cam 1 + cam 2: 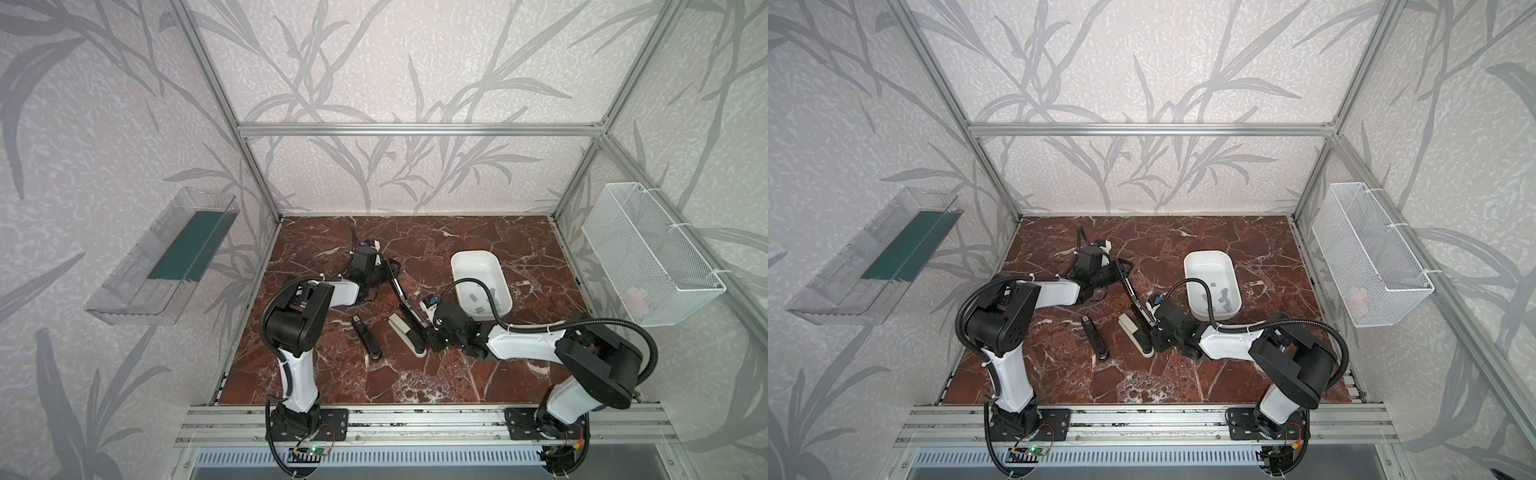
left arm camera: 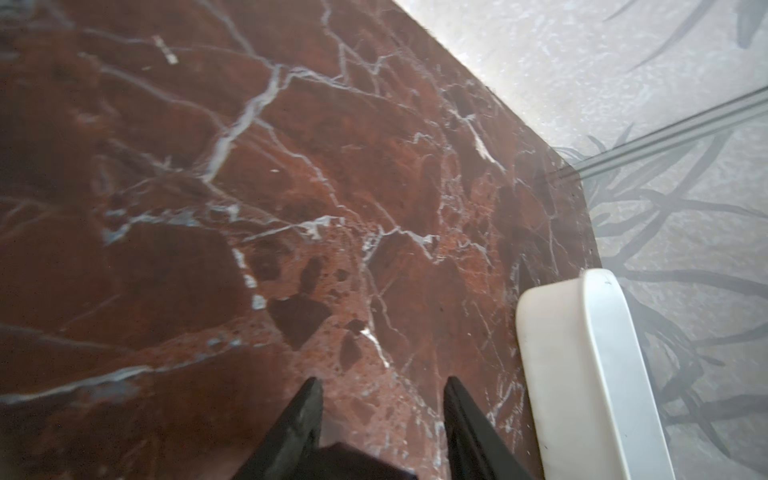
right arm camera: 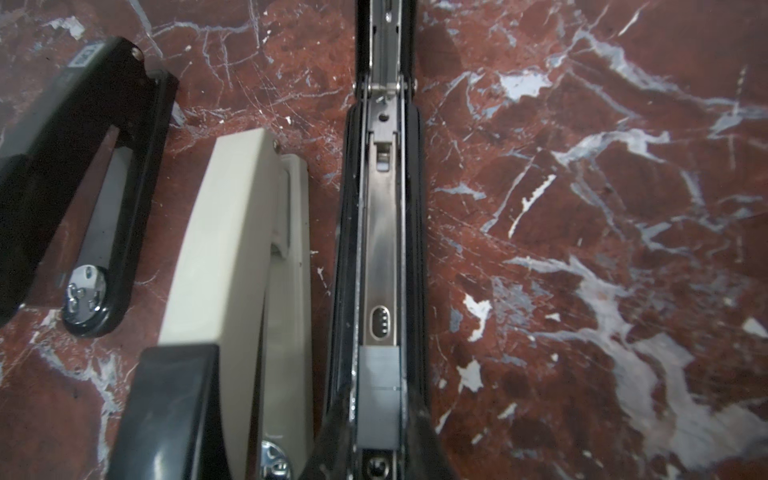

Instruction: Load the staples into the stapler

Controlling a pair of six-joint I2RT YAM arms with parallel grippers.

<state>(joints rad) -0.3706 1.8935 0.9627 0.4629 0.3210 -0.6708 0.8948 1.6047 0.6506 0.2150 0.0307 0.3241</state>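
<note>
Both arms rise from the front edge of the tabletop (image 1: 457, 374) and bend at the elbow. The left forearm reaches in toward the middle, wrist tipped down, putting the left end effector (image 1: 384, 272) at the far end of the open stapler (image 1: 409, 303). In its wrist view the 2 fingers (image 2: 305, 415) stand apart, released, with bare marble between the tips and a dark piece between their roots.

The right arm folds its elbow by the right edge and stretches low toward the middle, so the right end effector (image 1: 429, 332) meets the open stapler's near end. It is clenched. It pinches the stapler, with 1 finger (image 3: 174, 411) on each side.

The open stapler lies unfolded, lid thrown back toward the rear edge. 1 grey staple strip (image 3: 379, 395) sits in its metal channel. The other staples (image 1: 478, 303) lie loose in the white tray (image 1: 457, 257) nearer the right edge.

3 staplers lie side by side in the middle. The cream one is just beside the open one. The closed black stapler (image 3: 62, 166) lies beyond it, toward the left edge. It carries a small pale label (image 3: 85, 56), but the print is too blurred to read.
</note>
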